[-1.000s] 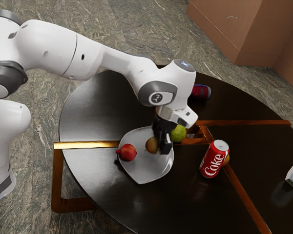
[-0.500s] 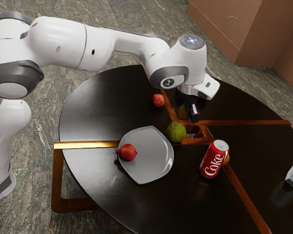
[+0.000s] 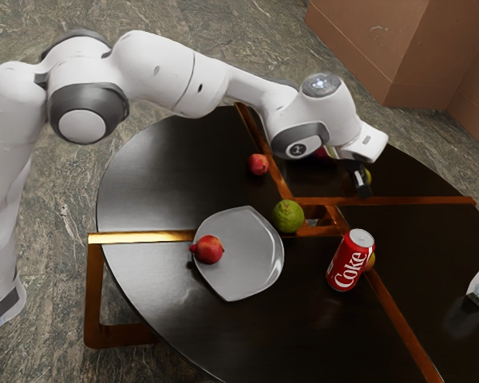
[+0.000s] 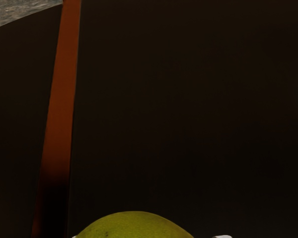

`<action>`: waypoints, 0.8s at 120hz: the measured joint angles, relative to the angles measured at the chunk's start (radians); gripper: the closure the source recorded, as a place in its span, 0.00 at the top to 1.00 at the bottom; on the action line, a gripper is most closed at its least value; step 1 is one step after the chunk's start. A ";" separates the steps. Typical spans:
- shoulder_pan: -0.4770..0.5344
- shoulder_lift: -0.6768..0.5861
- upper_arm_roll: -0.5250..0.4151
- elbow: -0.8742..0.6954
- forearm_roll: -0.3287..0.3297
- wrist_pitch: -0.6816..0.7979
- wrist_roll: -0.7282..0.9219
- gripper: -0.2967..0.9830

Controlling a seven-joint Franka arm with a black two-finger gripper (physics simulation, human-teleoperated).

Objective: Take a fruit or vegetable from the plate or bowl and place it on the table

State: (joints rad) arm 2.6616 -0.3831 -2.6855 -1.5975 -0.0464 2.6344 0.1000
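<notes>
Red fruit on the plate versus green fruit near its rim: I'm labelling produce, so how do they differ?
The red fruit has a small nub at one side; the green fruit shows none. The red fruit rests on the plate, the green fruit on the table. Both are roundish.

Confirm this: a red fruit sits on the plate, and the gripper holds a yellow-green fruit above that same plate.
Not quite: the exterior view shows the gripper away from the plate, over the table itself. It does hold a yellow-green fruit, and a red fruit sits on the plate.
</notes>
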 joint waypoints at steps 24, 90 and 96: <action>0.193 -0.054 -0.190 0.008 0.051 0.116 0.000 0.46; 0.225 -0.064 -0.212 0.136 0.067 0.096 0.022 0.71; 0.175 0.041 -0.212 0.199 0.066 -0.141 0.014 0.72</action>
State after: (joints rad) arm 2.8363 -0.3426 -2.8973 -1.3988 0.0192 2.4937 0.1137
